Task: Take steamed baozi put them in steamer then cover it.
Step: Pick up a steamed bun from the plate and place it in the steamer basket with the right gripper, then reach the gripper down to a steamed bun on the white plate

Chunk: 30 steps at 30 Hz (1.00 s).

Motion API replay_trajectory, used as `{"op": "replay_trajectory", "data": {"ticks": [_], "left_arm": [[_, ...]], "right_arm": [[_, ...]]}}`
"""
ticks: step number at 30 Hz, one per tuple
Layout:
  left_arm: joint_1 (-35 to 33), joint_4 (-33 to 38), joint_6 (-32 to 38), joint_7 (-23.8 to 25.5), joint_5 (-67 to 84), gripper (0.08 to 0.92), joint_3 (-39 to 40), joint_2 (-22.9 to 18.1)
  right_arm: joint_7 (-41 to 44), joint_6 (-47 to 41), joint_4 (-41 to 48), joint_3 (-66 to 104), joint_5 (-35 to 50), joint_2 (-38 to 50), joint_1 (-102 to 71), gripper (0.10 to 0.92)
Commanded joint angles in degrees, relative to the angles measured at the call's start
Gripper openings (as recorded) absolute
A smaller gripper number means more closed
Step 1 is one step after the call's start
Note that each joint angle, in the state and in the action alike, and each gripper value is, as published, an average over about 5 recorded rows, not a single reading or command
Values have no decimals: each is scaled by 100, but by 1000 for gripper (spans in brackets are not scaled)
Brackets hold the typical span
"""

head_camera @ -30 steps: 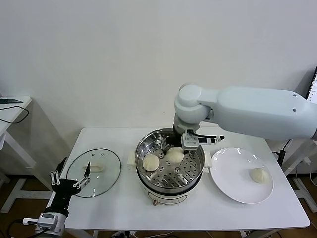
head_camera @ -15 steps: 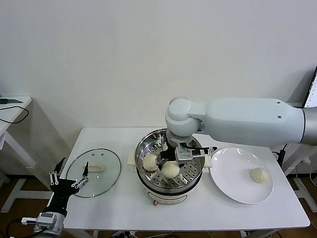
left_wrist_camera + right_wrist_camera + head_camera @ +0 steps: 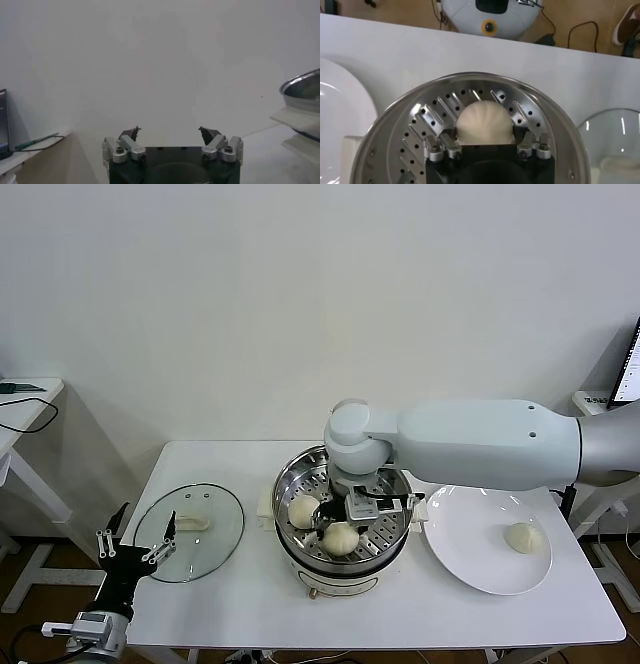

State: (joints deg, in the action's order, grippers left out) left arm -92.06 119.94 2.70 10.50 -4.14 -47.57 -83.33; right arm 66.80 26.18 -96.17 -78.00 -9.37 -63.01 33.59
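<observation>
The steamer [image 3: 300, 564] stands at the table's middle, uncovered. My right gripper [image 3: 343, 524] reaches into it and is shut on a baozi [image 3: 341, 538], low over the front of the perforated tray. In the right wrist view that baozi [image 3: 485, 120] sits between the fingers [image 3: 448, 138] of the right gripper [image 3: 485, 135] over the tray [image 3: 427, 117]. A second baozi [image 3: 304, 510] lies on the tray's left. Another baozi [image 3: 523, 536] lies on the white plate [image 3: 470, 534]. The cover [image 3: 215, 549] lies flat at the left. My left gripper [image 3: 135, 556] is open and empty near the table's front left corner.
The plate sits right of the steamer and also shows in the right wrist view [image 3: 340, 110], as does the cover [image 3: 615, 135]. The left wrist view shows the open left gripper [image 3: 169, 134] and the steamer's edge [image 3: 302, 90]. A side table [image 3: 20, 399] stands far left.
My right gripper has carried the baozi from the back of the steamer toward its front and lower over the tray. The left arm has barely shifted.
</observation>
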Motion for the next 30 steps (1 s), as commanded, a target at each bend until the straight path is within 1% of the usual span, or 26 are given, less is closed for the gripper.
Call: {"op": "replay_trajectory", "data": {"ticks": [1,6,13,17,21,23,25,30], "left_arm": [[3,-3,0,4,1,823,0,1],[-1,-10,5,7,2,823,-11,0],[-2,-3,2,3,-1,823,4,-8],[-5,11,-4,-4,-7,823,33,-9],[-26,43,-8,-10,-16,823,58,-9],[-38,64,-10,-12,-18,823,60,-7],[-51,94,-11,-15,-21,823,63,-3],[-99,180,-8,-16,-30,823,88,5]], "right_arm": [[-6,-49,88,16,-79,-72,-186,738],[30,-90,81,15,-56,-70,-183,739],[82,-128,21,145,162,137,2,817],[146,-186,-94,319,489,484,311,822],[417,-368,-202,340,1114,1128,839,823],[602,-662,-243,291,1483,1532,1050,823],[834,-1141,-235,251,1794,2007,1168,823],[1074,-2393,178,183,1970,2899,933,823]]}}
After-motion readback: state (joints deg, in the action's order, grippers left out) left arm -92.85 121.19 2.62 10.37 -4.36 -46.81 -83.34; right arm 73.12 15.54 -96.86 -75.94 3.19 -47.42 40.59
